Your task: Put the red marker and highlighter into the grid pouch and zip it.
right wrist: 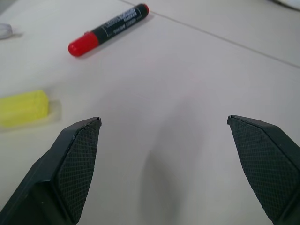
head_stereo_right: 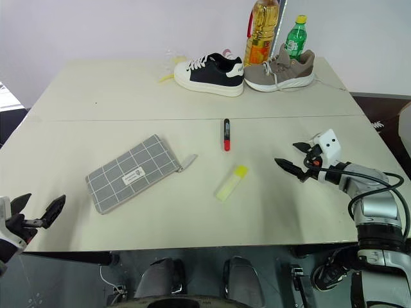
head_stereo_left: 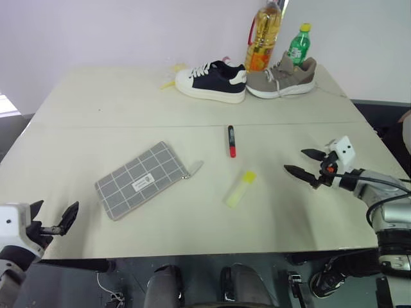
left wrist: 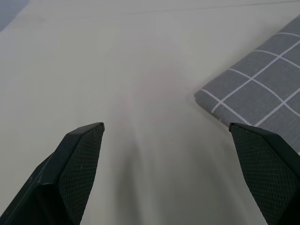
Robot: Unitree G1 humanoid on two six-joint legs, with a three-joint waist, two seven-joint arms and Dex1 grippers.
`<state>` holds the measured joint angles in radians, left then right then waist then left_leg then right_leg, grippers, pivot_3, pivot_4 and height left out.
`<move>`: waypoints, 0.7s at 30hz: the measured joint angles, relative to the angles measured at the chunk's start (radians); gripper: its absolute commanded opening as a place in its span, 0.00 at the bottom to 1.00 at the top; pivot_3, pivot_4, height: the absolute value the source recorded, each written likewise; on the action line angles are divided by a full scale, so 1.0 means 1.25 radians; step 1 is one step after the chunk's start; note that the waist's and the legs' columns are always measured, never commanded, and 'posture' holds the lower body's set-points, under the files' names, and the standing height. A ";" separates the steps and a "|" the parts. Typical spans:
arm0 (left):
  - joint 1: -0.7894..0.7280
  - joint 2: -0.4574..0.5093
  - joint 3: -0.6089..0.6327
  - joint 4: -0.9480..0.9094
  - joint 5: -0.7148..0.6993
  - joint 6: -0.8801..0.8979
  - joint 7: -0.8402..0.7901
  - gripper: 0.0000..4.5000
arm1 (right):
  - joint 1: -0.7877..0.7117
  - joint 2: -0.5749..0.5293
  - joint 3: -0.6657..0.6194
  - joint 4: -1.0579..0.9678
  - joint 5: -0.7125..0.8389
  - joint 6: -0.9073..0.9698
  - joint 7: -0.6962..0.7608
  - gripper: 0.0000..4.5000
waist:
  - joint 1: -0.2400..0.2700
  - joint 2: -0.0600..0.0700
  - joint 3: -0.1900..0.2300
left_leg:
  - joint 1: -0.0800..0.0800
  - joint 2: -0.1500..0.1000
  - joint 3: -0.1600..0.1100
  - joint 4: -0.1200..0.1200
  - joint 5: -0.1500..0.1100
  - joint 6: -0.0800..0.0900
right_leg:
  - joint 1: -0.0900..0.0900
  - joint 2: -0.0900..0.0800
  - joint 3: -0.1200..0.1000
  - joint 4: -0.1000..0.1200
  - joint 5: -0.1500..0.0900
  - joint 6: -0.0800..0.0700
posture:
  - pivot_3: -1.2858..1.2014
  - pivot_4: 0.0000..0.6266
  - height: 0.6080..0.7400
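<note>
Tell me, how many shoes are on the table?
2. The dark shoe with white sole lies at the table's far edge, and the grey-brown shoe sits right beside it, in front of the bottles. No other shoe is visible.

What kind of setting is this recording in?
Probably a lab or test room with a staged tabletop: a plain cream table against a bare wall, holding unrelated props such as two shoes, an oil bottle and a grid pouch.
</note>
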<state>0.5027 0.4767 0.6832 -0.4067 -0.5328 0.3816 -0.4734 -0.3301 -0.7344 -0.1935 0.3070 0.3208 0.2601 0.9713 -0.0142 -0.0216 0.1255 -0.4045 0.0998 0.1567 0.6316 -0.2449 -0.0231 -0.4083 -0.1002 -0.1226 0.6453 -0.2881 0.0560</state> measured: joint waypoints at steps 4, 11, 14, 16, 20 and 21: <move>0.017 -0.009 0.002 -0.003 0.000 -0.001 0.001 1.00 | -0.006 0.009 0.016 0.004 -0.002 -0.002 0.000 1.00 | 0.000 0.000 0.000 | 0.000 0.000 0.000 0.000 0.000 0.000 | 0.000 0.000 0.000 0.000 0.000 0.000 | 0.52 0.24 0.74; 0.035 -0.022 0.003 -0.007 0.018 -0.023 -0.004 1.00 | -0.038 0.030 0.026 -0.007 -0.001 -0.004 -0.005 1.00 | 0.000 0.000 0.000 | 0.000 0.000 0.000 0.000 0.000 0.000 | 0.000 0.000 0.000 0.000 0.000 0.000 | 0.52 0.24 0.74; 0.029 -0.021 -0.006 -0.004 0.059 -0.071 -0.008 1.00 | -0.057 0.084 0.052 -0.083 0.019 0.026 -0.008 0.94 | -0.003 0.000 0.000 | 0.000 0.000 0.000 0.000 0.000 0.000 | 0.000 0.000 0.000 0.000 0.000 0.000 | 0.52 0.24 0.74; 0.024 -0.020 -0.018 -0.003 0.088 -0.108 -0.013 1.00 | -0.077 0.124 0.083 -0.138 0.037 0.061 -0.014 0.80 | -0.004 0.000 0.000 | 0.000 0.001 0.000 0.000 0.000 0.000 | -0.001 0.000 0.000 0.000 0.000 0.000 | 0.52 0.24 0.74; 0.016 -0.019 -0.037 0.029 0.140 -0.168 -0.020 1.00 | -0.135 0.208 0.212 -0.210 -0.007 0.105 -0.061 0.33 | -0.004 0.000 0.000 | 0.000 0.001 0.000 0.000 0.000 0.000 | -0.001 0.000 0.000 0.000 0.000 0.000 | 0.52 0.24 0.74; 0.015 -0.017 -0.042 0.036 0.153 -0.181 -0.021 1.00 | -0.144 0.226 0.238 -0.210 -0.024 0.109 -0.074 0.21 | -0.002 0.000 0.000 | -0.001 0.001 0.000 0.000 0.000 0.000 | -0.001 0.000 0.000 0.000 0.000 0.000 | 0.52 0.24 0.74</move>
<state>0.5214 0.4558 0.6312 -0.3616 -0.3417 0.1558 -0.4994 -0.5105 -0.4522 0.1040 0.0441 0.2904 0.3968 0.8783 -0.0165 -0.0221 0.1251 -0.4054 0.1008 0.1566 0.6311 -0.2449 -0.0230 -0.4100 -0.1001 -0.1229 0.6457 -0.2881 0.0557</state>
